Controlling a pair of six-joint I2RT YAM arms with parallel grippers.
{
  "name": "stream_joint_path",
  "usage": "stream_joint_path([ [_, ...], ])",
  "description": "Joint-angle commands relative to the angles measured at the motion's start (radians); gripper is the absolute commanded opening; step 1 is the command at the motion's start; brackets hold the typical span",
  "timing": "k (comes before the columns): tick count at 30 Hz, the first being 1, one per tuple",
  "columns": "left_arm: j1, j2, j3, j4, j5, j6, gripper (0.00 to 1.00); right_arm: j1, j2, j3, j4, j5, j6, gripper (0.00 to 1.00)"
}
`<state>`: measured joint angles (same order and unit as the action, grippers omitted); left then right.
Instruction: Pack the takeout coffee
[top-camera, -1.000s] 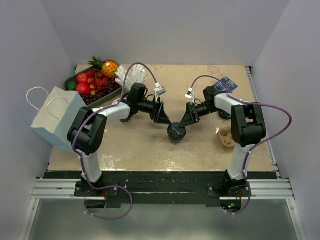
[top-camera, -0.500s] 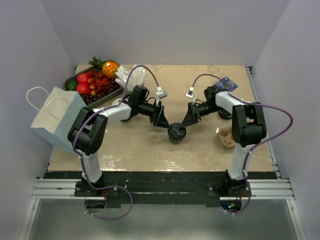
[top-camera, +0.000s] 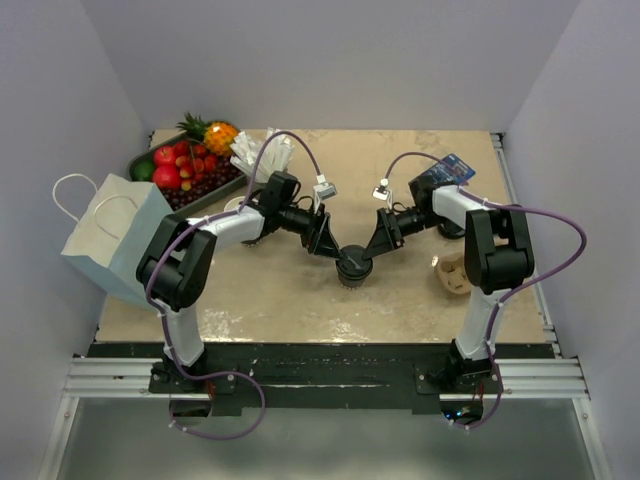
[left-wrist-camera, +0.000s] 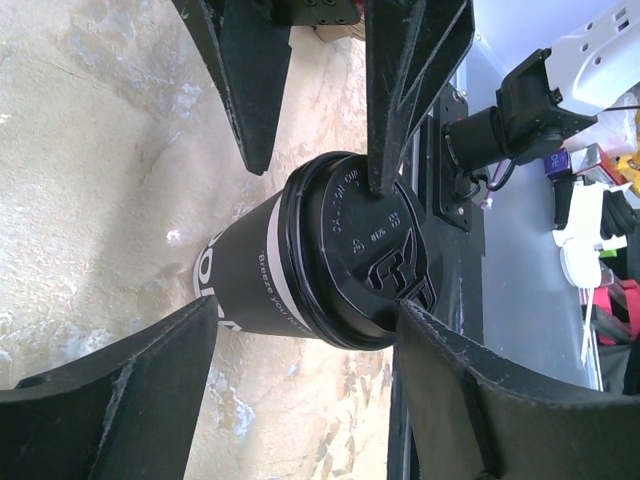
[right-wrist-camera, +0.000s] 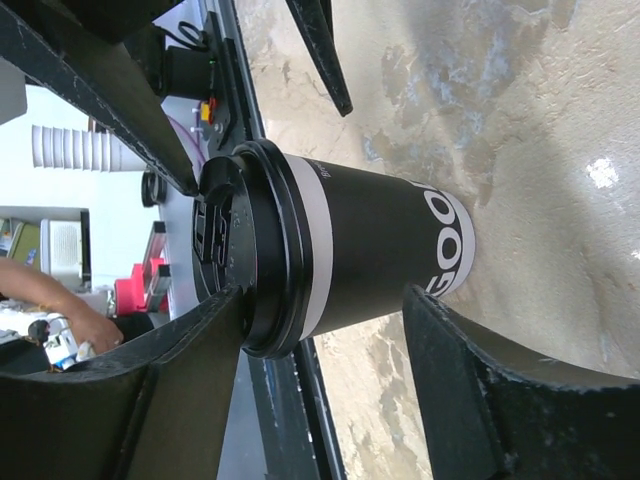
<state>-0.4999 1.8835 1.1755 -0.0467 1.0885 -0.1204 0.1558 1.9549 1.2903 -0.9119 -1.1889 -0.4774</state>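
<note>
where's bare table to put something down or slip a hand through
Free: far strip between the white sticks and the flat blue item; near strip in front of the black-lidded black paper coffee cup. Crowded: centre, where left gripper and right gripper flank that cup; far-left corner, dark fruit tray.

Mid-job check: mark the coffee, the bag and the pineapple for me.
coffee (top-camera: 352, 265): top view, on its black lid.
bag (top-camera: 110, 235): top view, on its pale blue side.
pineapple (top-camera: 221, 136): top view, on its orange body.
</note>
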Motion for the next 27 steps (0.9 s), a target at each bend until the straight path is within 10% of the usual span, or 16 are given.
stream_joint_path([
  [1, -0.005, 0.023, 0.026, 0.031, 0.025, -0.028, 0.75, -0.006, -0.016, -0.011, 0.031, 0.015, 0.006, 0.64],
  [27, -0.002, 0.154, 0.018, -0.044, -0.272, -0.028, 0.65, -0.004, 0.082, -0.1, 0.189, 0.118, 0.206, 0.44],
])
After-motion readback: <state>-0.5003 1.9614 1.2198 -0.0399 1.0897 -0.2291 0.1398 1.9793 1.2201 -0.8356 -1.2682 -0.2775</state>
